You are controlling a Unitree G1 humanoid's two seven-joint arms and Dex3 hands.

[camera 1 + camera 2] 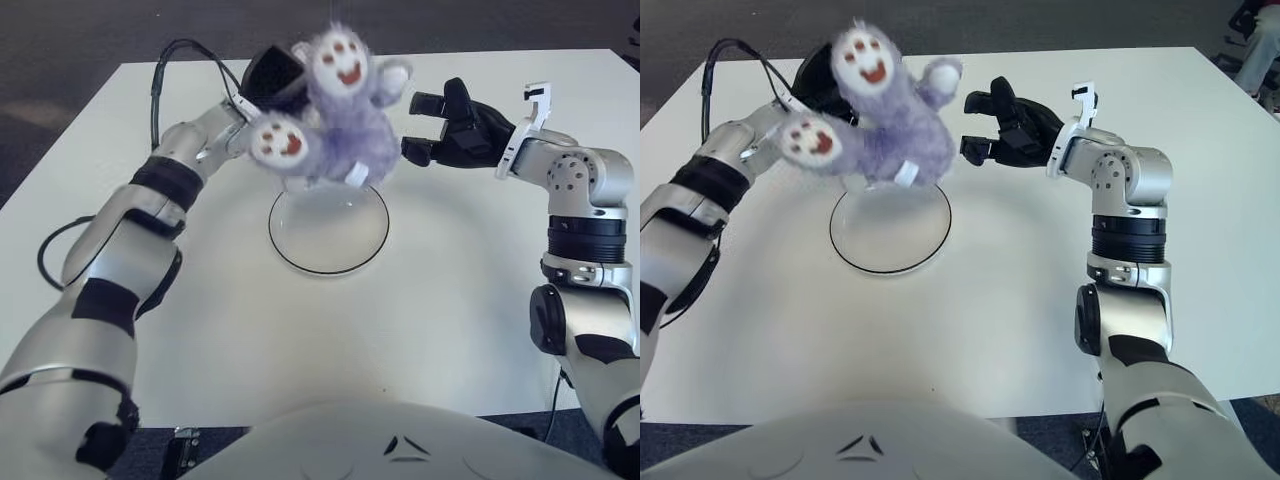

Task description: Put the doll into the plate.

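A fluffy purple doll [345, 120] with white paws hangs in the air just above the far edge of a white plate [330, 245] with a dark rim. My left hand [270, 78] is behind the doll at its upper left and is shut on it. My right hand [445, 125] is just to the doll's right at the same height, with its black fingers [418, 150] spread towards the doll. I cannot tell whether they touch the fur. The plate has nothing in it. The doll hides most of my left hand.
The plate lies in the middle of a white table [250, 340]. A black cable [160, 75] loops from my left forearm over the table's far left. Dark floor surrounds the table.
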